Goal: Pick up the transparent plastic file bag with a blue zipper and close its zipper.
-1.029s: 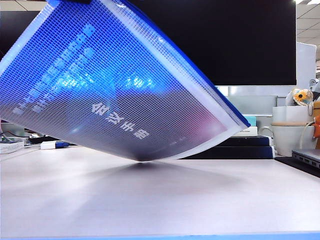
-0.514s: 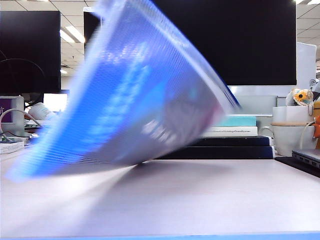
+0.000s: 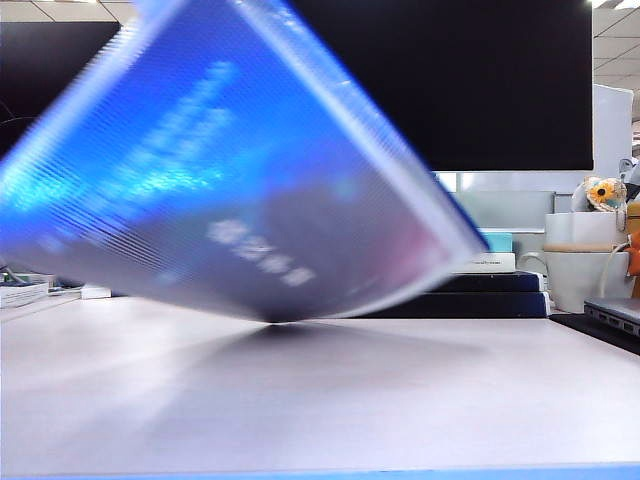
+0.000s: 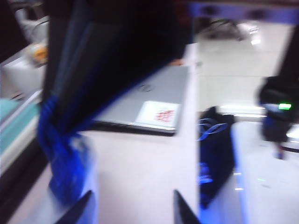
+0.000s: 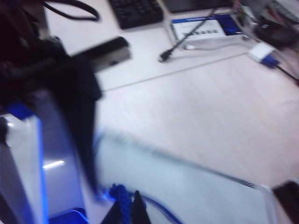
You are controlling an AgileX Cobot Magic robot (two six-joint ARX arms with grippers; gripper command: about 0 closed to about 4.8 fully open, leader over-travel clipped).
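The file bag (image 3: 240, 170) hangs tilted and blurred in the exterior view, with its lowest corner touching the table (image 3: 320, 400). Both grippers are above that frame. In the right wrist view my right gripper (image 5: 131, 207) is shut on the blue cord pull (image 5: 121, 193) of the zipper (image 5: 159, 212), and the pale translucent bag (image 5: 187, 182) spreads out beyond it. In the left wrist view my left gripper (image 4: 133, 206) stands open with only bare table between its fingers. A blurred blue end of the bag's zipper strip (image 4: 65, 158) hangs just beside one fingertip (image 4: 84, 207).
Behind the bag are a black monitor (image 3: 490, 80), a stack of books (image 3: 480, 285), white mugs (image 3: 585, 270) and a laptop edge (image 3: 612, 318) at the right. A closed silver laptop (image 4: 149, 95) lies on the desk. A keyboard (image 5: 135, 11) and cables (image 5: 187, 39) lie further off.
The left gripper has opened and let go of the bag. The bag swung and is still swaying, hanging from the right gripper, its low corner still on the table.
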